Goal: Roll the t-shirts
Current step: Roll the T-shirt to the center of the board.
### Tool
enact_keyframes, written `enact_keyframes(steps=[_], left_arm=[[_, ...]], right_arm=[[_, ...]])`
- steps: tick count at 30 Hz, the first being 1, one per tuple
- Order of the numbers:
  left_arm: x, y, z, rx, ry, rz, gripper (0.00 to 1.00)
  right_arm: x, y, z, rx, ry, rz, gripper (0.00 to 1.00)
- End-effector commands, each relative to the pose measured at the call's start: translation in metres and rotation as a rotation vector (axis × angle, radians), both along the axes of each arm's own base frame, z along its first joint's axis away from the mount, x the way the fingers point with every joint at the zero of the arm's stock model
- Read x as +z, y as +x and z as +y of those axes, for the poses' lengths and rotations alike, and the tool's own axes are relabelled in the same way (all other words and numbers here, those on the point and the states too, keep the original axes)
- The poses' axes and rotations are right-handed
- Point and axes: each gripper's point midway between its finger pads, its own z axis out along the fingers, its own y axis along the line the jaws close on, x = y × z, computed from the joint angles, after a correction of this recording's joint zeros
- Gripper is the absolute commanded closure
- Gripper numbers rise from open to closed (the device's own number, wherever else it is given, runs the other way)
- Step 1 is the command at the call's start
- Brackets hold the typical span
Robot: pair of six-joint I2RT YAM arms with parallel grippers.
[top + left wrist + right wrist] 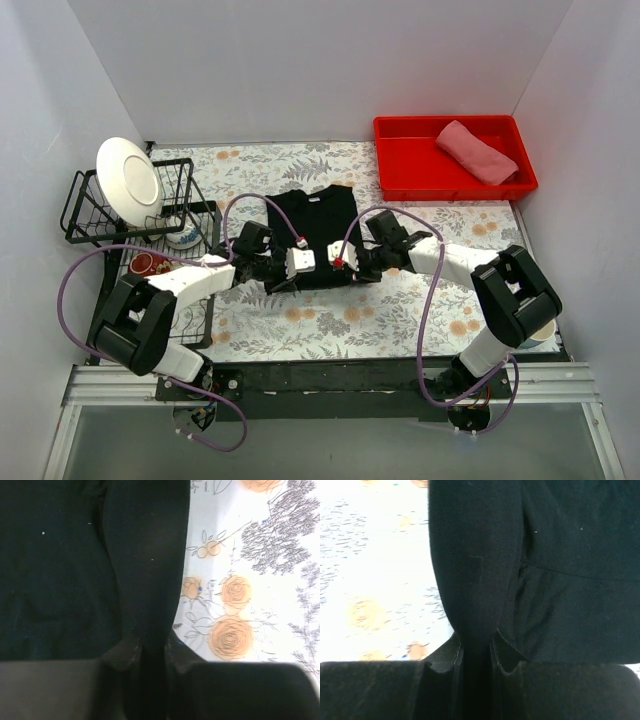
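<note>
The black t-shirt (312, 222) lies folded narrow on the flowered tablecloth in the middle of the table. Both grippers grip its near edge, where a ridge of black cloth runs up from between the jaws. My left gripper (291, 268) is shut on the near left end of that cloth (145, 580); its fingertips (129, 652) pinch the fold. My right gripper (347, 262) is shut on the near right end of the cloth (475, 560), fingertips (501, 652) pressed against it. The salmon-pink t-shirt (477, 150) lies rolled in the red tray (402, 172).
A black wire dish rack (85, 205) at the left holds a white plate (128, 180), with a bowl (184, 237) and a red cup (148, 264) beside it. White walls close in the left, back and right sides.
</note>
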Motion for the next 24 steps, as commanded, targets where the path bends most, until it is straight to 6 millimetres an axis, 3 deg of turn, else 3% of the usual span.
enact_keyframes(steps=[1,5,10,14,15,17,19,24], left_arm=[[0.021,-0.02,-0.004,-0.054,-0.022,0.099,1.0],[0.033,-0.062,0.002,-0.094,-0.014,0.342,1.0],[0.036,-0.088,0.008,-0.109,0.009,0.528,1.0],[0.021,-0.092,0.018,-0.108,0.053,0.613,1.0],[0.018,-0.091,0.019,-0.104,0.064,0.632,1.0],[0.007,-0.081,0.021,-0.081,0.082,0.666,1.0],[-0.002,-0.069,0.021,-0.053,0.094,0.673,1.0],[-0.016,-0.047,0.019,-0.026,0.112,0.67,1.0]], right_arm=[[0.015,-0.024,-0.007,0.078,-0.028,0.097,0.99],[0.03,-0.06,-0.016,0.135,-0.041,0.266,0.99],[0.042,-0.112,-0.045,0.228,-0.133,0.52,0.99],[0.04,-0.112,-0.055,0.267,-0.169,0.594,0.99],[0.044,-0.1,-0.053,0.258,-0.157,0.588,0.99],[0.038,-0.098,-0.056,0.258,-0.186,0.688,0.99],[0.029,-0.082,-0.051,0.211,-0.196,0.735,0.99],[0.01,-0.067,-0.048,0.214,-0.206,0.761,0.99]])
